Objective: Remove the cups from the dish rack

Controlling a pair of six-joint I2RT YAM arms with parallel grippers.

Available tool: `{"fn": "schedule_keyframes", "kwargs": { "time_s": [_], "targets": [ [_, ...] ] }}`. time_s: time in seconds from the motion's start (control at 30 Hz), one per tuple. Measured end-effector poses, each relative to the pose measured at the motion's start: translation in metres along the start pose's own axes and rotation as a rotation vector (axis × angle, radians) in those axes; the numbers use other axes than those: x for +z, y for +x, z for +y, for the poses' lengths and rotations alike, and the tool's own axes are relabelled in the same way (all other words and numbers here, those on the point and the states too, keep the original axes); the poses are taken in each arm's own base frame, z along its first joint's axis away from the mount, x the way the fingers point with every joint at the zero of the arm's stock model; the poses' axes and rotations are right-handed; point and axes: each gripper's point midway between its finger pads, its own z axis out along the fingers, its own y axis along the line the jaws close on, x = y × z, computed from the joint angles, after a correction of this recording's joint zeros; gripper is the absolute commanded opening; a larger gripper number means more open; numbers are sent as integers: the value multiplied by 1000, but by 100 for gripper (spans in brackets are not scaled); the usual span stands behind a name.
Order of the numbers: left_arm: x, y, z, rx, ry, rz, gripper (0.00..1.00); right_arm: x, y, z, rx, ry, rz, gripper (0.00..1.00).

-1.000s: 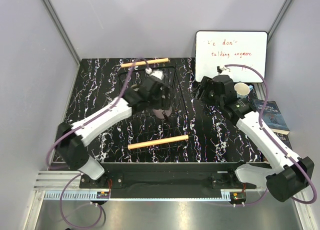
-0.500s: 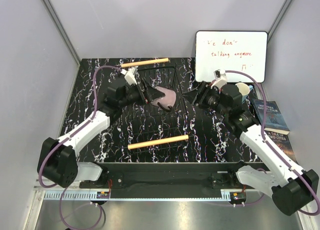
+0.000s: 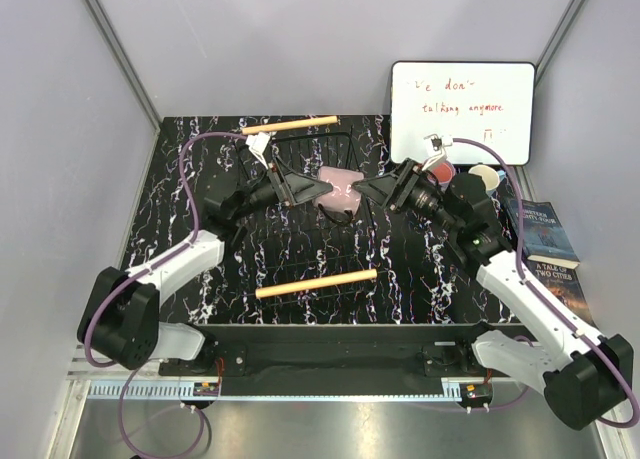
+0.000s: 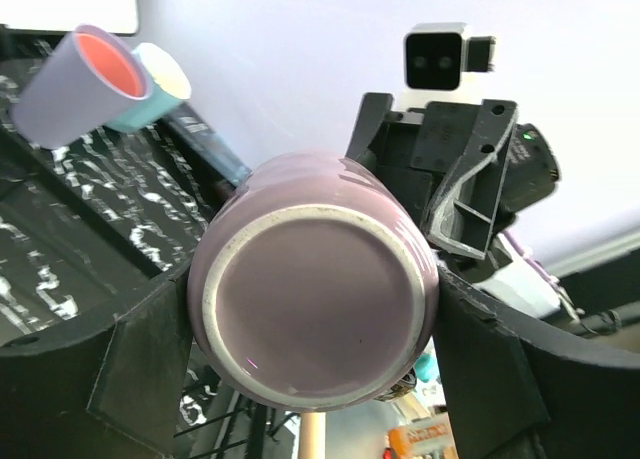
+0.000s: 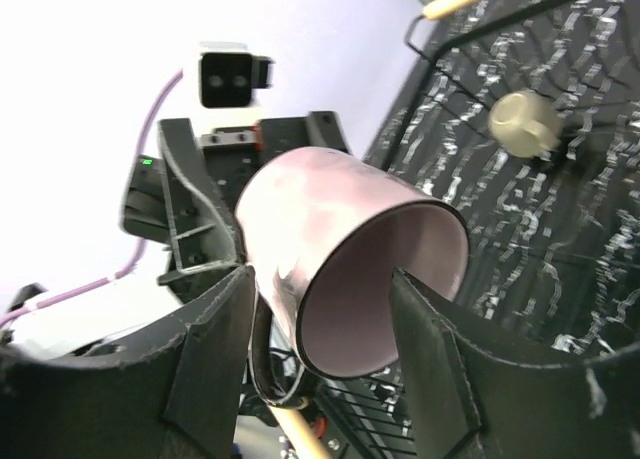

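Observation:
My left gripper [image 3: 318, 191] is shut on the dusty mauve-pink cup [image 3: 340, 189] and holds it on its side above the dish rack [image 3: 315, 282]. In the left wrist view [image 4: 315, 314] the fingers clamp the cup [image 4: 315, 249] near its base. My right gripper [image 3: 376, 191] is open, with its fingers on either side of the cup's rim [image 5: 330, 209]; I cannot tell if they touch it. A lavender cup [image 4: 60, 89] with a coral inside and a light blue cup [image 3: 485, 177] stand right of the rack. The beige mug [image 5: 525, 124] sits upturned on the rack.
A whiteboard [image 3: 462, 104] leans at the back right. Books [image 3: 545, 234] lie at the right edge beside the cups. The rack's far wooden bar [image 3: 290, 125] lies near the back wall. Grey walls close in both sides.
My left gripper lifted the mauve-pink cup off the rack and turned its mouth to the right. My right gripper moved left until its open fingers came astride the cup's rim.

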Motion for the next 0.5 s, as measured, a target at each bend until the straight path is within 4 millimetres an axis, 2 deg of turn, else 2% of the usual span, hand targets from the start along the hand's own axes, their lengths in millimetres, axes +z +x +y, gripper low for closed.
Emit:
{"fn": "schedule_keyframes", "kwargs": {
  "time_s": [0.23, 0.43, 0.47, 0.5],
  "targets": [
    [1, 7, -2, -38, 49, 24, 0, 14, 6, 6, 42, -80, 45, 56],
    [4, 17, 7, -64, 42, 47, 0, 27, 16, 2, 108, -122, 97, 32],
    [5, 17, 7, -63, 41, 49, 0, 28, 16, 3, 112, -129, 99, 19],
    [5, 18, 7, -61, 42, 51, 0, 28, 15, 5, 116, -135, 99, 12]
  ]
}}
